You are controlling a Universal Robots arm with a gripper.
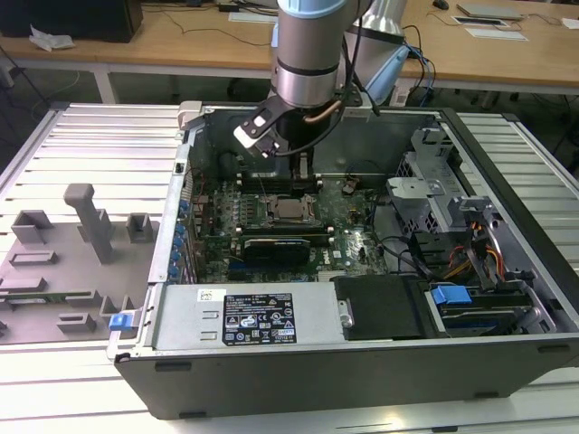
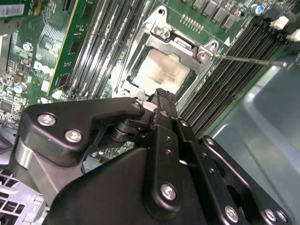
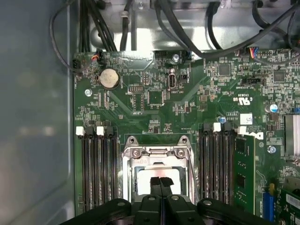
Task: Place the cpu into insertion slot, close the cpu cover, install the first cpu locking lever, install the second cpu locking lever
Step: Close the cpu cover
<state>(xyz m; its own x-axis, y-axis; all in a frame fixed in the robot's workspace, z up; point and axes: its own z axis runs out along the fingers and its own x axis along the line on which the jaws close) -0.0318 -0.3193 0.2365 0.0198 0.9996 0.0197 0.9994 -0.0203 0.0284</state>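
We judge the work stands between cover and levers. The cpu (image 2: 161,70) is seated in the insertion slot (image 2: 132,80), and the cpu cover (image 3: 157,152) lies folded down around it, with the chip's top showing through the window. The pincer (image 3: 161,182) is clenched, its two black fingertips pressed together and gripping nothing. It hangs over the edge of the chip; we cannot tell whether it touches.

From one corner of the frame a thin locking lever (image 2: 248,58) runs out across the memory slots (image 3: 98,168), free of any catch we can see. To do this well, we should push with the closed tips on the frame or the wire, never on the chip's face. The force should go straight down so the cover seats flat before any wire is swung under its hook. A slim rod like that will likely spring back and can slide off a smooth fingertip, so we would meet it squarely.

The chip is a dull, pale grey square. The cover is bright stamped steel with round-headed screws at its corners. The circuit board (image 3: 154,98) is matte green, and the pincer's links are black with a satin finish.
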